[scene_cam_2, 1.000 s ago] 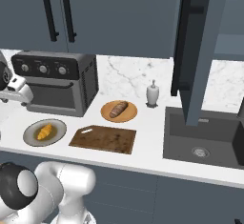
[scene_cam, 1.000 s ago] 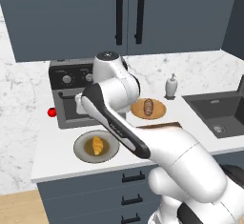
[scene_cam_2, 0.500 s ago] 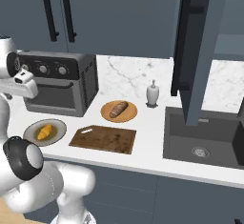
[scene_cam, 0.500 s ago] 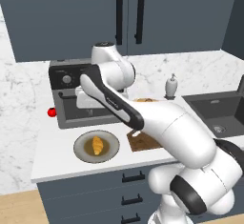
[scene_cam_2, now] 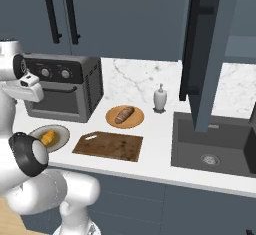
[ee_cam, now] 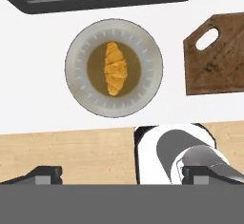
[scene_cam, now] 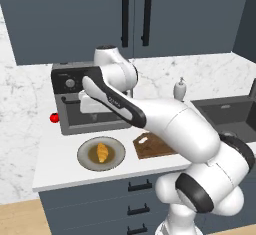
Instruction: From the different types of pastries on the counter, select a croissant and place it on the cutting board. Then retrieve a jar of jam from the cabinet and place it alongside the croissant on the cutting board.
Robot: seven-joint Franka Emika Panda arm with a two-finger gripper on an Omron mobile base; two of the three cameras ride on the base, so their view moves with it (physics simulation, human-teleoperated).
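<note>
We were on the first step, going for the croissant [ee_cam: 116, 68], which lay on its grey plate [ee_cam: 81, 92] at the desk's near left. The claw [ee_cam: 121, 174] hung open above; next we had to descend and close on it.

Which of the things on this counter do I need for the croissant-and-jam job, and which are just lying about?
For the job:
croissant on its grey plate
cutting board
upper cabinet doors, one open
pincer, open above the croissant

Just lying about:
toaster oven
bread loaf on orange plate
white dispenser bottle
sink
red item
</note>
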